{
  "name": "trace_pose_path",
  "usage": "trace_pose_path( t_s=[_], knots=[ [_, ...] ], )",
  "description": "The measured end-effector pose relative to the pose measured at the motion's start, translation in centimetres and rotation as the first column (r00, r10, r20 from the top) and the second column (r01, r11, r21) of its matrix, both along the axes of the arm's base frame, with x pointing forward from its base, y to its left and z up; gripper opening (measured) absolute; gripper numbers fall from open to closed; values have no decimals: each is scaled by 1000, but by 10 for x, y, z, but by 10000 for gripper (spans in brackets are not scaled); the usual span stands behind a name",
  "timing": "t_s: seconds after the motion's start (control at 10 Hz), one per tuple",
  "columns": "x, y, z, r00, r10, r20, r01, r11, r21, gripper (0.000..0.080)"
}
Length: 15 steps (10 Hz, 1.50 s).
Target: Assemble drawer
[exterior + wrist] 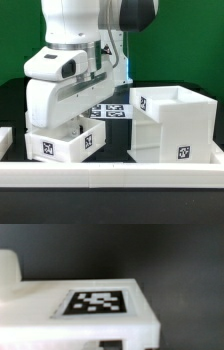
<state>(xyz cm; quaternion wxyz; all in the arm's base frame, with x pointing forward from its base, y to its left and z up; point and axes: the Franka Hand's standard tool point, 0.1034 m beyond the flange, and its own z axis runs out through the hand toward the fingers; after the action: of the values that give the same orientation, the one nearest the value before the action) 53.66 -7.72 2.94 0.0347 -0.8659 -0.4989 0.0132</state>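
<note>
The drawer's tall white box housing [172,125] stands at the exterior view's right, open at the top, with tags on its sides. A small white tray [62,145] with a tag on its front lies at the lower left, right under the arm. The gripper is low over this tray, but the arm's body hides its fingers in the exterior view. The wrist view shows the tray's tagged white face [97,301] very close up and blurred. No fingertip shows clearly there. A second tray is not in view.
The marker board [110,110] lies on the black table between the arm and the housing. A long low white border rail [120,176] runs along the front. Another white piece [4,140] shows at the far left edge.
</note>
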Motion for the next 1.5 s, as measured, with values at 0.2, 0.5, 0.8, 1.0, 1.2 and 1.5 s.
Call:
trace_pose_path(
  t_s=[0.2,0.5,0.8,1.0,1.2,1.5],
  knots=[
    [0,-2,0,996,92,3,-92,996,3,44],
    [-2,6,-4,951,308,15,-308,951,-8,44],
    [0,15,-4,862,506,9,-506,862,-22,44],
    [-1,13,-4,855,519,6,-518,855,-22,44],
    [1,19,-6,850,527,18,-526,850,-25,44],
    [1,40,-9,845,535,24,-534,845,-14,44]
  ],
)
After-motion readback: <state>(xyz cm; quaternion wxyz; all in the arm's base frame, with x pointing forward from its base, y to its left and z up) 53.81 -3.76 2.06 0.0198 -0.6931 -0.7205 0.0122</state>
